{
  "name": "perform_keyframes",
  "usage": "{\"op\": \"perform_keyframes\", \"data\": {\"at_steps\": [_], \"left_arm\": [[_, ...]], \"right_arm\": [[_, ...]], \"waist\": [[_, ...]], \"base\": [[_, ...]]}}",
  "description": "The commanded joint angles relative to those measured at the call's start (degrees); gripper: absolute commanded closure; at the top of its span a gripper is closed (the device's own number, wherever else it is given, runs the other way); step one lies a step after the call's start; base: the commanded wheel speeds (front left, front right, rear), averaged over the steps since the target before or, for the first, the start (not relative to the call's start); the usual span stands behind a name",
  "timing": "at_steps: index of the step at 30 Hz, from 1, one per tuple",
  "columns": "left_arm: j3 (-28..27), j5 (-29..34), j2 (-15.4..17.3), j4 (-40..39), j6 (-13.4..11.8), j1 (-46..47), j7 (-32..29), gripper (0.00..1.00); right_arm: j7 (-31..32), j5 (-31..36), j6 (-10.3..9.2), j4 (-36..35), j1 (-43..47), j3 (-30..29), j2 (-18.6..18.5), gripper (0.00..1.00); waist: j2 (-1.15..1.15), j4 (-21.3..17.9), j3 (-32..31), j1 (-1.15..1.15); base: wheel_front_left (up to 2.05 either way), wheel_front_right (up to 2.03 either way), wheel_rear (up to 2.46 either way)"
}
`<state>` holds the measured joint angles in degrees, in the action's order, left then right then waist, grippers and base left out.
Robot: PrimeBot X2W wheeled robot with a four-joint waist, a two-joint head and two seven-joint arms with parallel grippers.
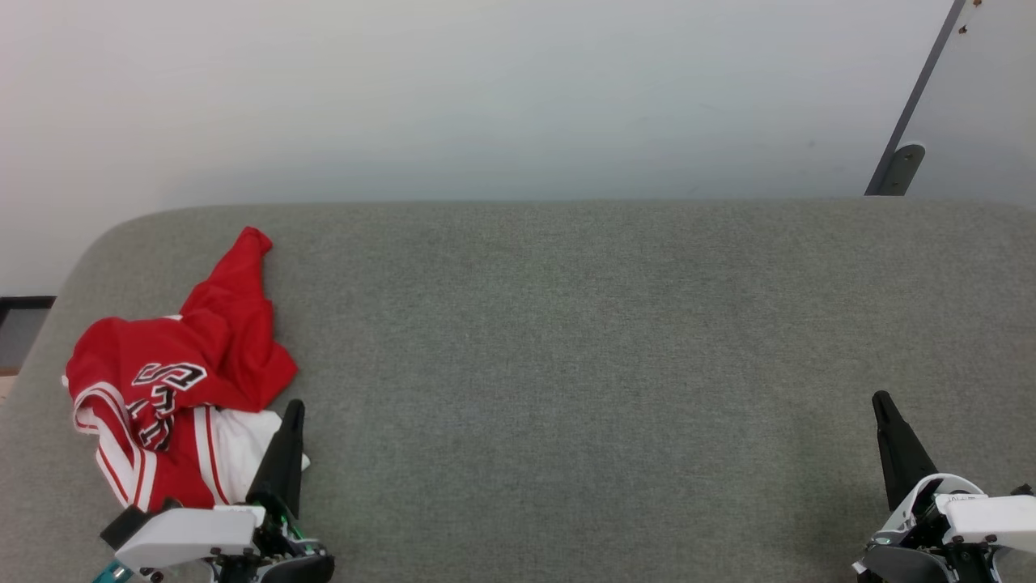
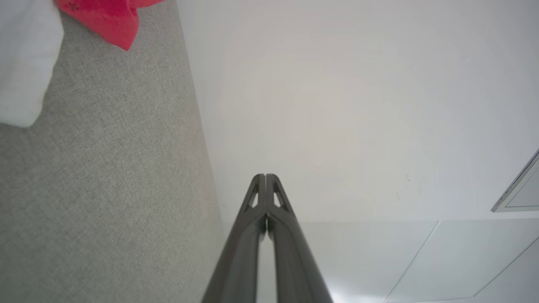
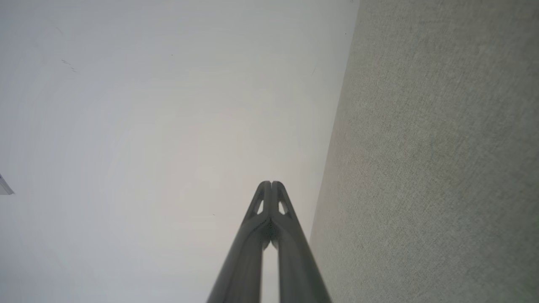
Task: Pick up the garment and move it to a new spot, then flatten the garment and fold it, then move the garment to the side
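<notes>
Garment (image 1: 182, 364) beside left edge of surface (image 1: 607, 364)

I see the garment (image 1: 186, 372) in bright red with white panels, red-white striped trim and black-and-white lettering. The bench (image 1: 566, 364) is flecked grey. The left gripper (image 1: 293, 409) and right gripper (image 1: 881, 401) are black with white housings.

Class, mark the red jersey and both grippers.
red jersey (image 1: 220, 346), head view, red cloth beside lettering
left gripper (image 1: 295, 406), head view, tip of shut jaws
right gripper (image 1: 881, 400), head view, tip of shut jaws
</notes>
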<state>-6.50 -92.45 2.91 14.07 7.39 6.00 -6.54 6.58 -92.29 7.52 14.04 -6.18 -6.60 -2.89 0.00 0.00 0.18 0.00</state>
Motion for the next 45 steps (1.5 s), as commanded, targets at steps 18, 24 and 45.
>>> {"op": "perform_keyframes", "data": {"at_steps": [18,24,45], "left_arm": [[-0.1,0.1,-0.1,0.0,0.2,0.6,-0.1,1.00],[0.2,0.3,-0.2,1.3,-0.1,-1.1,0.3,0.00],[1.0,21.7,1.2,-0.8,-0.9,0.4,6.2,0.00]], "right_arm": [[0.1,-0.2,-0.06,0.0,-0.1,0.1,0.2,1.00],[-0.1,0.0,0.00,1.5,0.8,-0.1,0.1,0.00],[-6.2,13.3,-0.01,2.5,-2.9,5.1,-4.6,0.00]], "waist": [[0.00,0.0,0.0,0.00],[0.00,0.0,0.0,0.00],[0.00,0.1,0.0,0.00]], "base": [[0.00,0.00,0.00],[0.00,0.00,0.00],[0.00,0.00,0.00]]}}
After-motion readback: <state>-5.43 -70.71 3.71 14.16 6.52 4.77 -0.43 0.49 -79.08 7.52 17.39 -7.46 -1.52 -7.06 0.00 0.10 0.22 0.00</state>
